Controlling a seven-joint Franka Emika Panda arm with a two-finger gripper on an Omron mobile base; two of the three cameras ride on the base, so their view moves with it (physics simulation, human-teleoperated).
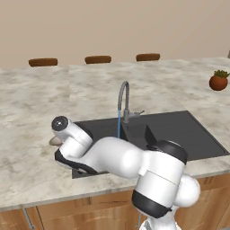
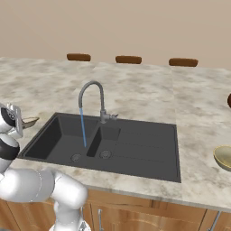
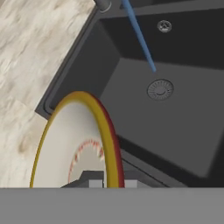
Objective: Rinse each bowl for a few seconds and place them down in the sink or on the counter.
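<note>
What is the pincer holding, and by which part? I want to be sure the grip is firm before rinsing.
The pincer holds the shallow bowl by its rim, beside the sink.

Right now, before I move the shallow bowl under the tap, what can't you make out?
- Jaws' grip on the shallow yellow-and-red-rimmed whitish bowl: cut off by the hand view's bottom edge.
- Deeper olive-tan bowl: cut by the right base view's edge.
- Black-grey sink's near-left basin: hidden by the white arm, left base view.

Both base views look forward and down from behind the arm, sharing the sink (image 1: 179, 130) and tabletop (image 1: 31, 103); the hand view looks closely into a basin.
</note>
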